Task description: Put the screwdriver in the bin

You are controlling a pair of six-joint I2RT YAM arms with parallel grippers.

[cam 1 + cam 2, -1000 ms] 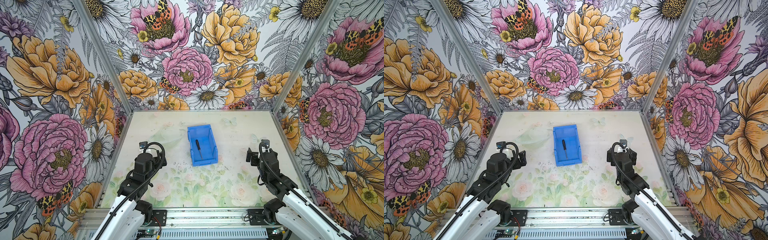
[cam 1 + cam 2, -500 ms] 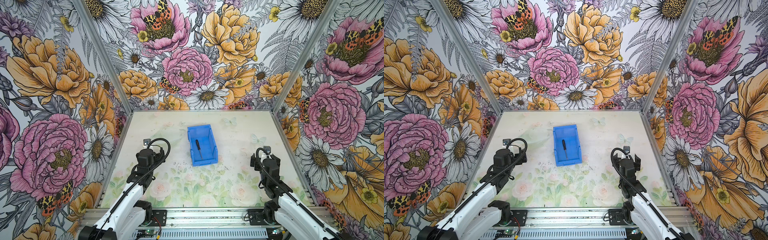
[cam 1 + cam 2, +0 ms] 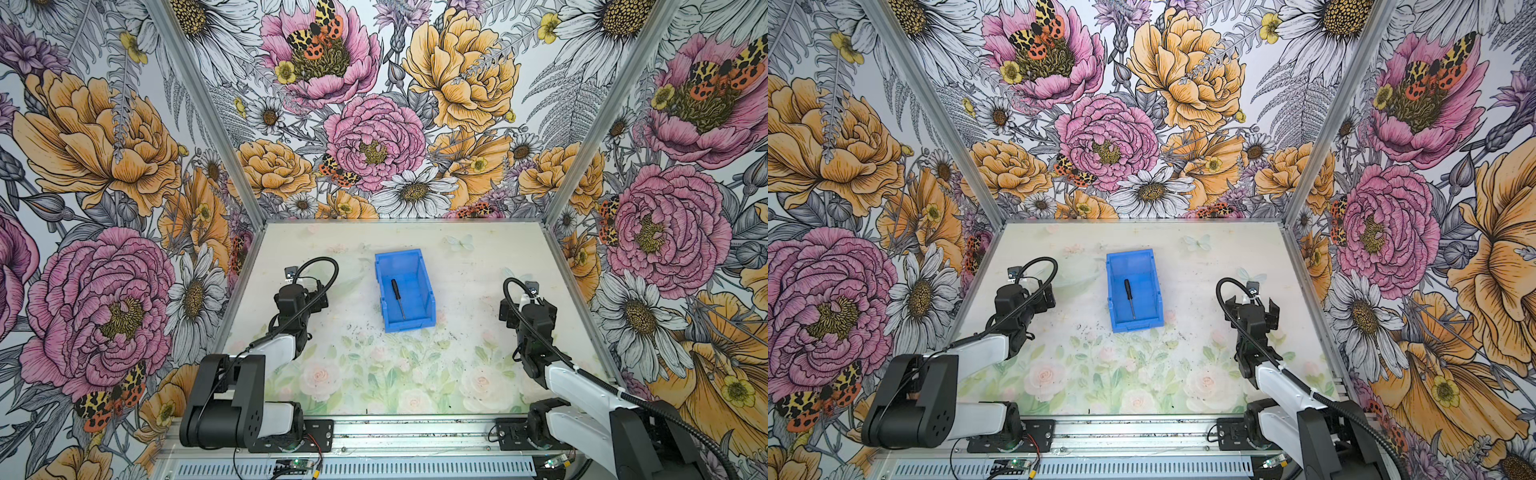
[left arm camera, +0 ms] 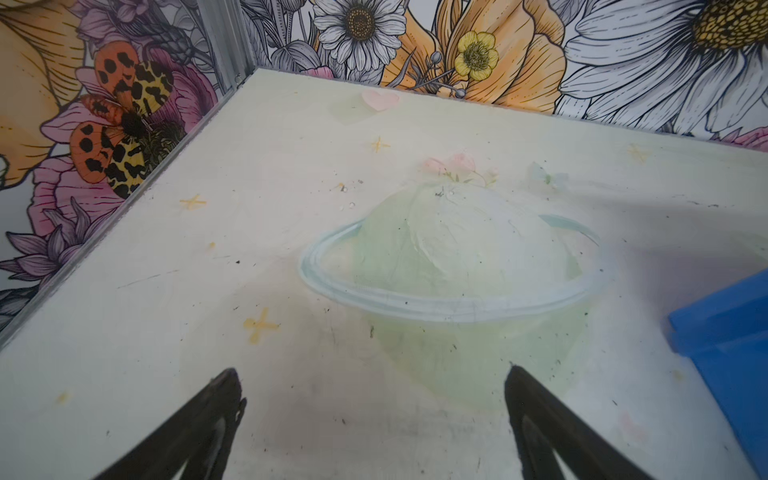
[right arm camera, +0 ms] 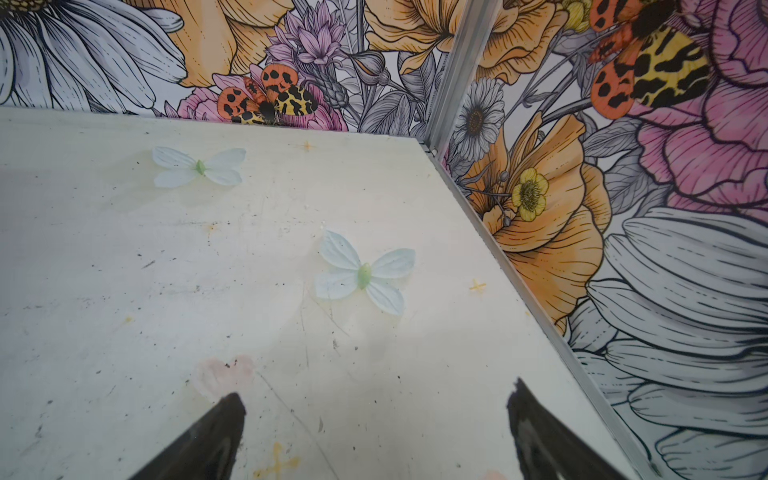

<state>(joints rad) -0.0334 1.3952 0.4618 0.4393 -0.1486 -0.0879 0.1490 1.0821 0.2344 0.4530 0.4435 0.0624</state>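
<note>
At the table's left side: my left arm is folded low, with the black elbow down by the base rail and the white forearm reaching forward over the table.
Left gripper: in both top views the left gripper points toward the back and a little toward the middle. It holds nothing.
Left wrist view: only here do I see its jaws properly. Two dark, tapered fingers are spread wide over bare, scuffed tabletop, and a blue corner shows at the edge of the frame.
Bin: the bin stands mid-table between my two arms, well apart from both. It is bright blue plastic, rectangular and tall-walled, with its lower lip facing the rail.
Screwdriver: the screwdriver lies flat on the bin floor, black handle toward the back and thin silver shaft toward the lip. Only the top views show it.
Table surface: pale printed mat with faded roses, peppered with dark specks.
Right arm: my right arm climbs from the rail on a white link to a black wrist, looped by a ribbed cable.
Right gripper: the right gripper faces the back wall, jaws fully apart and nothing between them.
Right wrist view: wide-spread fingers over the table, two printed pale-blue butterflies, an aluminium corner post and floral wall.
</note>
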